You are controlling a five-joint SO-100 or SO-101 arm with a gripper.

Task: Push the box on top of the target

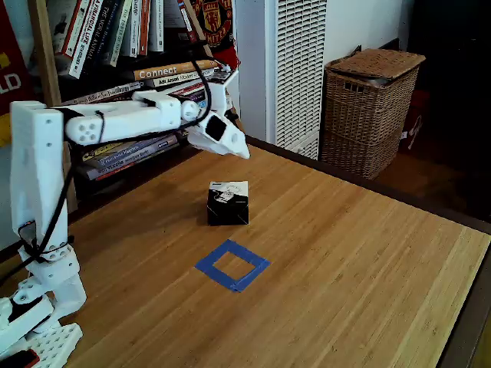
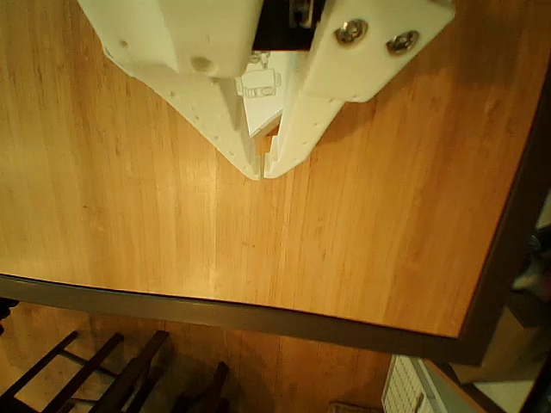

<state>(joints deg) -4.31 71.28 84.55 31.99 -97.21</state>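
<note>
The box (image 1: 228, 202), black with a white printed top, sits on the wooden table a short way beyond the blue tape target (image 1: 232, 264), apart from it. My white gripper (image 1: 242, 150) hangs in the air above and behind the box, its jaws shut with nothing held. In the other view the gripper (image 2: 263, 172) points at bare wood with its tips touching, and the box's white top (image 2: 263, 95) shows in the gap between the fingers higher up.
A wicker basket (image 1: 370, 107) stands on the floor past the table's far edge. A bookshelf (image 1: 123, 46) rises behind the arm. The dark table edge (image 2: 215, 305) runs below the gripper in the other view, with chair legs (image 2: 112, 370) beyond.
</note>
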